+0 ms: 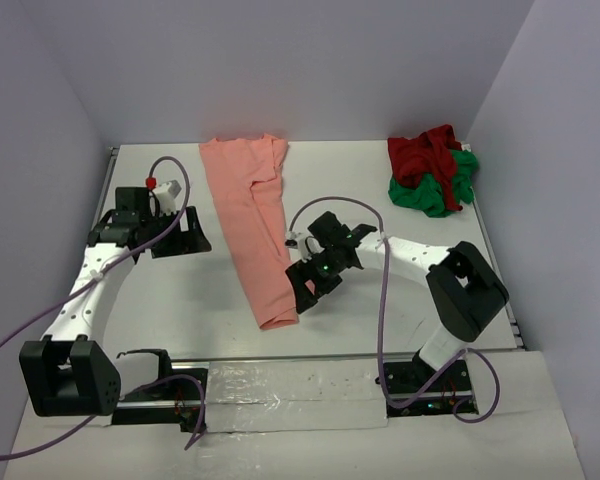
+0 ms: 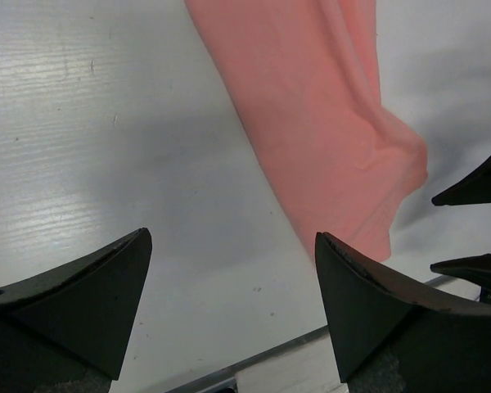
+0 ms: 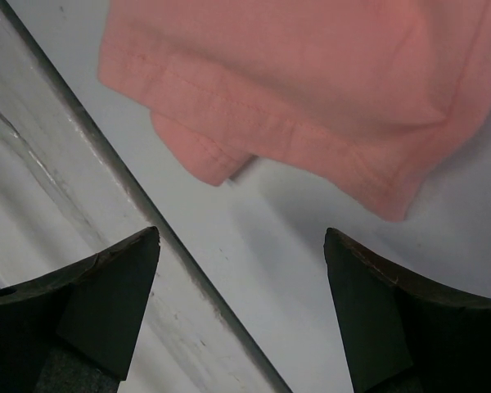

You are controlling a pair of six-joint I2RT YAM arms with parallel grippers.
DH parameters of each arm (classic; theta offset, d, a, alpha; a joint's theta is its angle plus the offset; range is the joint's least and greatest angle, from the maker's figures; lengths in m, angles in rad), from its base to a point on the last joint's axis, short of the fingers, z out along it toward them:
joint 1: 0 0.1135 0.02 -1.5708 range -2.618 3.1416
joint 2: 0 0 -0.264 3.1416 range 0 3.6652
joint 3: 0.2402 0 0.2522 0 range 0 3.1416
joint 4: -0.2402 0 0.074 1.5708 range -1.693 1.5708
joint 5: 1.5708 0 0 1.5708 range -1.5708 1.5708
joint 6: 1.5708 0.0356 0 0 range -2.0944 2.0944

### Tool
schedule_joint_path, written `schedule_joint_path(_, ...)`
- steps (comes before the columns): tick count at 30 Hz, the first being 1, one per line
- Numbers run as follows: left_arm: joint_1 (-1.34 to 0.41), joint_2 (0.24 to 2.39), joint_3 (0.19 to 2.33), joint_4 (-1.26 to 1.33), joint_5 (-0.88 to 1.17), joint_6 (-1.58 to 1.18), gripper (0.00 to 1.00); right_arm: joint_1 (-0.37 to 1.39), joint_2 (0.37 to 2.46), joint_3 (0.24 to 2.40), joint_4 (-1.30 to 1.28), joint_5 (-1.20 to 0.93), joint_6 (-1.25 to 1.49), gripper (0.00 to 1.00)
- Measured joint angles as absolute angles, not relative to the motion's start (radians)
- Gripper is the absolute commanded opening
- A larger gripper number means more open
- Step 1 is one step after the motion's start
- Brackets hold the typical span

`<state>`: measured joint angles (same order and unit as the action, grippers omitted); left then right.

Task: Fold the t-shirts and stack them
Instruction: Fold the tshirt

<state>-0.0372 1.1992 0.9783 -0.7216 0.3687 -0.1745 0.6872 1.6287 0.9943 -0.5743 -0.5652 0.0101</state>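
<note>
- Right pincer [image 1: 304, 287] and left pincer [image 1: 180, 240] hung spread and empty, flanking the salmon-pink t-shirt [image 1: 248, 215].
- Folding well seemed to need both six-o'clock hem corners pinched evenly.

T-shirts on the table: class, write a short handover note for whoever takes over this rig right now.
Both open and empty: left end effector over the bare table, left of the salmon-pink t-shirt; right end effector at that shirt's near end.
The pink shirt lies flat mid-table as a long narrow strip, apparently folded lengthwise.
Far right corner: dark red t-shirt and green t-shirt crumpled in one heap, unfolded.
Left to do: finish folding the pink one, fold the other two, stack all three.
</note>
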Motion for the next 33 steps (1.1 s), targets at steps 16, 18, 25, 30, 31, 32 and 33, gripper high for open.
schedule_joint_path(16, -0.042, 1.126, 0.949, -0.678, 0.413, -0.171, 0.93, 0.770, 1.684, 1.010, -0.391, -0.517, 0.122, 0.88)
schedule_joint_path(18, -0.052, 1.132, 0.949, -0.678, 0.424, -0.170, 0.93, 0.780, 1.709, 1.014, -0.389, -0.513, 0.129, 0.87)
schedule_joint_path(25, -0.075, 1.170, 0.949, -0.677, 0.432, -0.163, 0.93, 0.836, 1.772, 1.055, -0.408, -0.478, 0.131, 0.87)
schedule_joint_path(30, -0.085, 1.175, 0.949, -0.675, 0.434, -0.160, 0.93, 0.850, 1.775, 1.061, -0.410, -0.458, 0.136, 0.81)
schedule_joint_path(31, -0.087, 1.177, 0.949, -0.673, 0.435, -0.160, 0.93, 0.854, 1.775, 1.061, -0.409, -0.451, 0.137, 0.75)
schedule_joint_path(32, -0.091, 1.180, 0.949, -0.670, 0.435, -0.160, 0.93, 0.859, 1.778, 1.061, -0.408, -0.445, 0.138, 0.63)
schedule_joint_path(33, -0.096, 1.182, 0.949, -0.668, 0.436, -0.160, 0.93, 0.865, 1.783, 1.062, -0.407, -0.439, 0.139, 0.56)
